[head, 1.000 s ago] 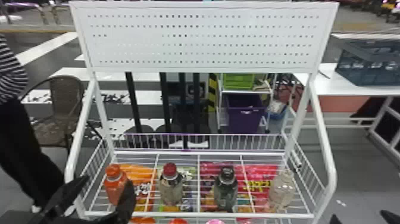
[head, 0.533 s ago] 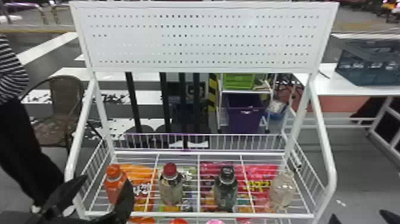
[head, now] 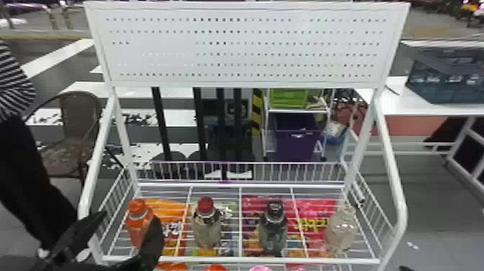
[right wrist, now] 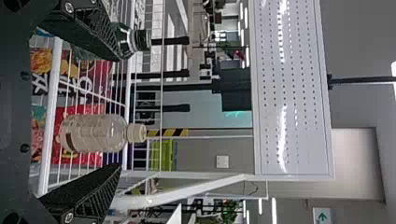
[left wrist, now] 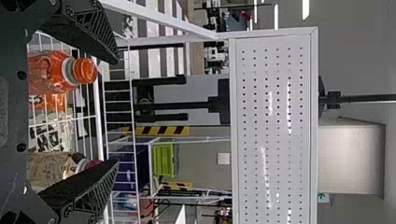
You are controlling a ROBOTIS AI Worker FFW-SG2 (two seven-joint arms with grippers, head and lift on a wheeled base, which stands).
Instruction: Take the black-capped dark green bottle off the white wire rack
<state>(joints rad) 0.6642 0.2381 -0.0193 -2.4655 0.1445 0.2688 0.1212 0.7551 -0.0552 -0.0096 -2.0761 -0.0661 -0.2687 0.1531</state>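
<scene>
Status: target not lifted. The dark green bottle (head: 274, 229) stands upright in the white wire rack (head: 237, 185), black cap (head: 275, 206) on, between the red-capped bottle (head: 207, 230) and the clear bottle (head: 341, 230). The orange bottle (head: 135, 229) is at the far left of the row. Bright packs (head: 317, 216) show through and around the wires.

Right tool (right wrist: 118, 112): wide, nothing held. In the right wrist view the clear bottle appears in the span between its fingers, while the dark green bottle is partly hidden behind the finger on the robot's left. Left tool (left wrist: 116, 112): also wide and empty, at the left end of the rack near the orange bottle.

Done, as far as can be seen: right tool spread and facing the row. Left to do: line up, close on the bottle, raise it, bring it out over the front rail (head: 223, 259).

Judgement: very early stage, approach only. The right arm seems the better placed of the two; it would need to shift toward the robot's left so that the target, not its neighbour, sits between the fingers. Risk: advancing on the present line could take the clear bottle, or knock the target with a fingertip.
</scene>
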